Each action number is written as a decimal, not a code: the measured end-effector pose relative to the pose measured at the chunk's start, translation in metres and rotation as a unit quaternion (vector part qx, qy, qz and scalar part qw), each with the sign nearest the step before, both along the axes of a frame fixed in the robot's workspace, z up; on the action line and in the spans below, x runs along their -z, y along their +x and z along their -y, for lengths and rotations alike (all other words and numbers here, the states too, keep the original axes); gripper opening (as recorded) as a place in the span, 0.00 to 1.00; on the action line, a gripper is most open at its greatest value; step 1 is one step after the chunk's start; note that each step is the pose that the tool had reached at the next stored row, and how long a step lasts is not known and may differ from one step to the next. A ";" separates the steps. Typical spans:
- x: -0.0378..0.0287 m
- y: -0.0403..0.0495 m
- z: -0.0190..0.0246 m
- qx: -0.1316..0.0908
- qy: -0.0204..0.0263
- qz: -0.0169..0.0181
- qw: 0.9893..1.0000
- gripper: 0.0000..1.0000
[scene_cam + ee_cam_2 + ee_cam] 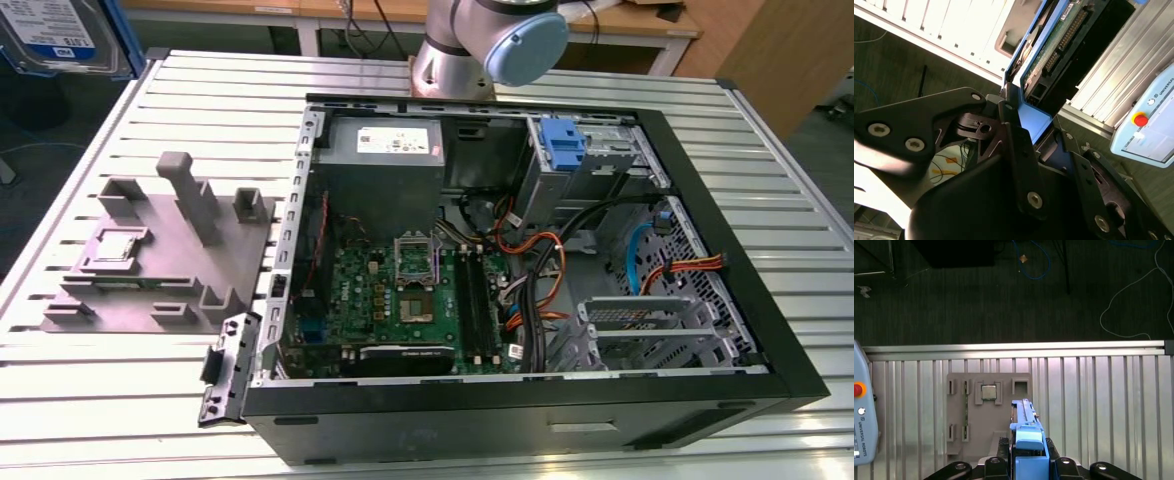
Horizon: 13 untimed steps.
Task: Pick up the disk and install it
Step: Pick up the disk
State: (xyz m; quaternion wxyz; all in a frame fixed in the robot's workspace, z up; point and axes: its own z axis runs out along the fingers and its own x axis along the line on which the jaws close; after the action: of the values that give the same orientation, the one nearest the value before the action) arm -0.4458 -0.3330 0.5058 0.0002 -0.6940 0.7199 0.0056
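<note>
Though stiff, judged heavy and shock-fragile: flat silver-grey disk (60,30) clamped by blue plastic rails (1029,437) in black gripper (1028,452).

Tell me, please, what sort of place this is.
Probably a robotics lab bench: a slotted aluminium table carries an open computer case and a grey parts fixture, a teach pendant lies nearby, and the gripper holds the disk.

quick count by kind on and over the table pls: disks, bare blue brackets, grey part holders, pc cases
disk: 1
bare blue bracket: 1
grey part holder: 1
pc case: 1
total: 4
</note>
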 end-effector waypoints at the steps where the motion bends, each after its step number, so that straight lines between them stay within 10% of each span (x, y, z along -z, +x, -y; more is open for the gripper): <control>1: 0.0000 0.0002 0.0000 0.000 0.000 0.000 1.000 0.36; 13: 0.0000 0.0037 0.0000 0.000 0.000 0.000 1.000 0.36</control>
State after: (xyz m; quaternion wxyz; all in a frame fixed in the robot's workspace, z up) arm -0.4420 -0.3330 0.5058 0.0001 -0.6940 0.7199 0.0056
